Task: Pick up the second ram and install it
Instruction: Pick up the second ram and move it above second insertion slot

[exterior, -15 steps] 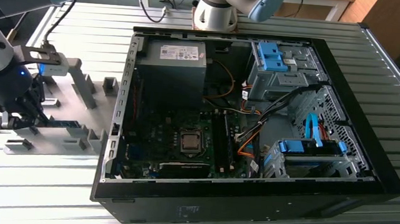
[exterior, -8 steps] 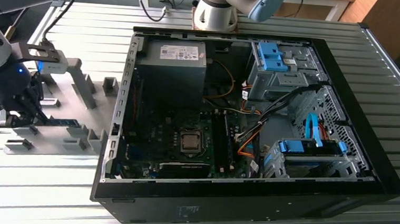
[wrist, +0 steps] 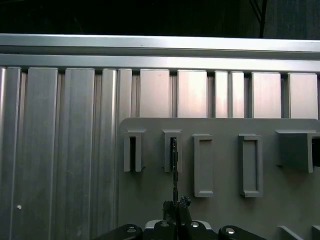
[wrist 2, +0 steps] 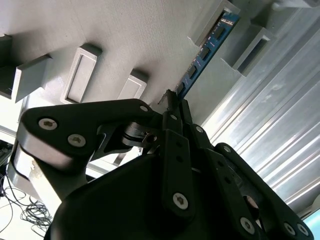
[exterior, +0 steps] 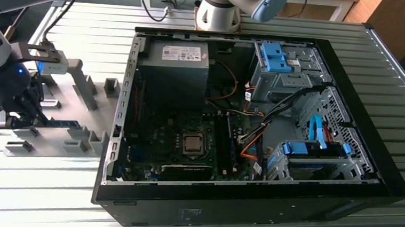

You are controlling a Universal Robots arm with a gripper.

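**A:** What does the exterior view give?

**B:** An open computer case (exterior: 253,209) lies on its side on the ribbed metal worktop (exterior: 40,188), with the motherboard (exterior: 154,137) facing up. At the exterior view's left, just beside the case, sits a grey holder plate (exterior: 64,96). The arm's end effector (exterior: 22,118) is down on that plate, at one end of the second ram (exterior: 58,120). This is a bluish-green stick lying along the plate among grey holder blocks (exterior: 79,133), well apart from the motherboard.

**A:** And the second wrist view?

**B:** The end effector (wrist 2: 174,102) is pressed together, pinching the near end of the second ram (wrist 2: 205,50). The black fingers (wrist 2: 176,135) meet on its thin edge. The stick runs away from them with dark chips along its blue face, and its far end sits at a slotted holder block (wrist 2: 207,22).

**A:** The first wrist view?

**B:** There the second ram (wrist: 174,165) shows edge-on as a thin dark line, standing on its long edge. It runs from the end effector (wrist: 175,207) to the slot of one holder block (wrist: 167,150) in a row on the plate. The ribbed worktop lies beyond the plate.
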